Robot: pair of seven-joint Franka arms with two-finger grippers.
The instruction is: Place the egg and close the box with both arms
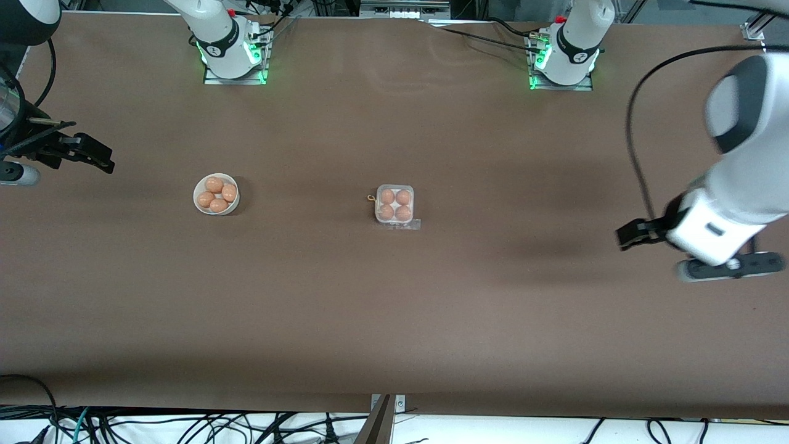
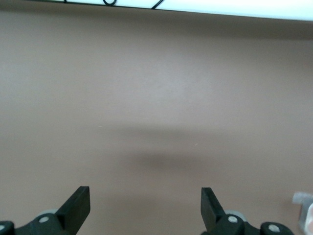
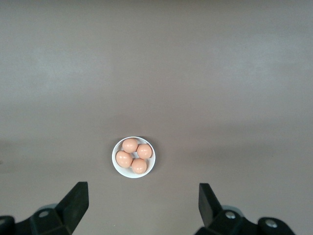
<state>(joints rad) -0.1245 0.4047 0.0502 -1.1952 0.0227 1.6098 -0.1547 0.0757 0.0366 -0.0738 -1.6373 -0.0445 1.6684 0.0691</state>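
Both arms hang back at the table's ends; box filled, lid apparently down.

The box (image 1: pixel 394 206) sits at frame centre with an egg in all four cells, so the placed egg (image 1: pixel 403 213) cannot be told from its neighbours; the clear lid seems to lie over them, which I judge means little remains. The bowl (image 1: pixel 216 195), centre-left, holds four more eggs. The left gripper (image 1: pixel 630 235) hovers over bare table at the frame's right edge, jaws wide apart and holding nothing. The right gripper (image 1: pixel 92 154), at the upper left edge, is likewise spread and empty, its wrist view looking toward the bowl. Both stand well apart from the box, probably to leave it undisturbed.
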